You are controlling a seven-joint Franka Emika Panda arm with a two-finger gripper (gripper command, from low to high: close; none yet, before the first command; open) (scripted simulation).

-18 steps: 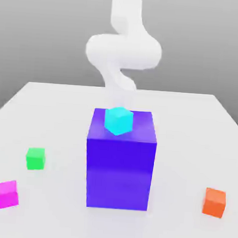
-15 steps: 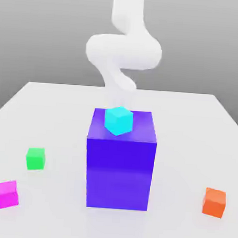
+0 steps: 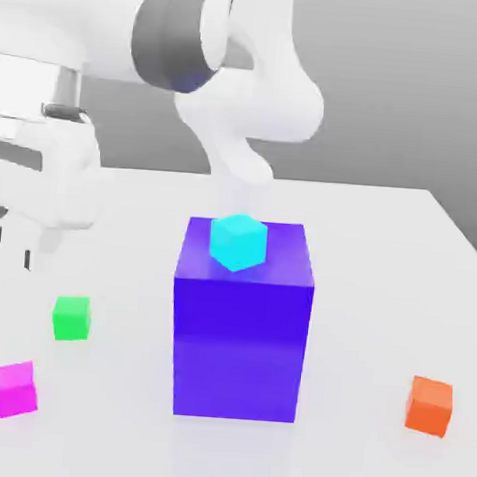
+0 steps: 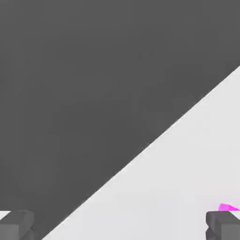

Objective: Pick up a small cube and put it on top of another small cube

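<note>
Your open, empty hand [image 4: 120, 226] sits high up, off to one side of the magenta cube [image 3: 15, 389]; likely light, rigid: grip opposite side faces.

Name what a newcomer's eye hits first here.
Probably the big blue-purple block in the middle of the exterior view, with a cyan cube on top. Next, the white robot arm reaching across the upper left, its open gripper above the table on that side.

The big block [image 3: 240, 333] looks smooth and a bit shiny, and the pink cube [image 3: 16, 389] looks smooth and dull.
</note>
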